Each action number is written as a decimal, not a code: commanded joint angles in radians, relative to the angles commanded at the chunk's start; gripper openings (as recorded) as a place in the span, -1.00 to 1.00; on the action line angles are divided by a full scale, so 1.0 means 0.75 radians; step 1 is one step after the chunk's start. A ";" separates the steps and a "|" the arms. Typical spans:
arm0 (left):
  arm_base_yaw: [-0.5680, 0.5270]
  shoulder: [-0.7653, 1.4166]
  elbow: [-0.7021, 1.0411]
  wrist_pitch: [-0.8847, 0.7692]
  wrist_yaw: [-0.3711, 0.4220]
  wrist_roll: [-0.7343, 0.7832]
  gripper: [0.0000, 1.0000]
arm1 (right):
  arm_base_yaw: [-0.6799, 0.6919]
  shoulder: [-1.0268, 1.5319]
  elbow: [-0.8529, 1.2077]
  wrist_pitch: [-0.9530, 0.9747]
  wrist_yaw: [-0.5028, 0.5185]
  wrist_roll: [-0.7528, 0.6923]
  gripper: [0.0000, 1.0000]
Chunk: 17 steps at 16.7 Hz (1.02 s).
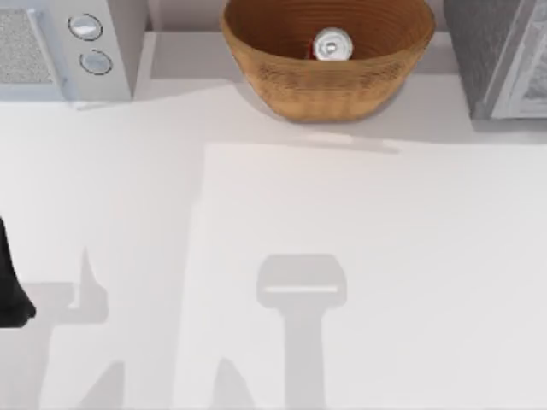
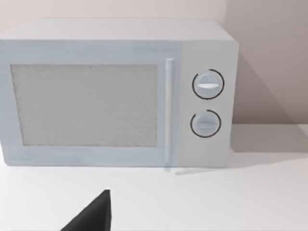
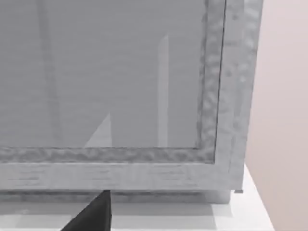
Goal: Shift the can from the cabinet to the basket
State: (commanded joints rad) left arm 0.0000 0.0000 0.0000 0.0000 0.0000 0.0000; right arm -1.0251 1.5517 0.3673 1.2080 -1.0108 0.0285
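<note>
The can [image 1: 332,44] stands upright inside the basket [image 1: 282,77] at the back middle of the table, its silver top up and a bit of red side showing. The dark grey speckled cabinet [image 1: 491,60] sits at the back right. In the right wrist view its pale framed front panel [image 3: 106,77] is close, with a dark part of my right gripper [image 3: 94,214] low in front of it. My left arm [image 1: 10,286] is parked at the table's left edge. A dark part of my left gripper [image 2: 94,214] points at the white box with knobs.
A white microwave-like box [image 1: 60,51] with two round knobs [image 2: 208,84] stands at the back left against the wall. The white table [image 1: 342,213] stretches wide in front of the basket, with arm shadows near its front edge.
</note>
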 joint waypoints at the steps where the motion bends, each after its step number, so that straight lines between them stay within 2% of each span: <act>1: 0.000 0.000 0.000 0.000 0.000 0.000 1.00 | 0.000 0.000 0.000 0.000 0.000 0.000 1.00; 5: 0.000 0.000 0.000 0.000 0.000 0.000 1.00 | 0.005 -0.005 0.010 -0.018 0.001 -0.001 1.00; 9: 0.000 0.000 0.000 0.000 0.000 0.000 1.00 | -0.008 -0.019 0.201 -0.201 -0.018 -0.004 1.00; 12: 0.000 0.000 0.000 0.000 0.000 0.000 1.00 | -0.025 -0.038 0.446 -0.470 -0.033 -0.005 1.00; 17: 0.000 0.000 0.000 0.000 0.000 0.000 1.00 | -0.043 -0.096 0.947 -1.070 -0.045 0.000 1.00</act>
State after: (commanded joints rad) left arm 0.0000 0.0000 0.0000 0.0000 0.0000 0.0000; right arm -1.0570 1.4799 1.0772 0.4055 -1.0449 0.0284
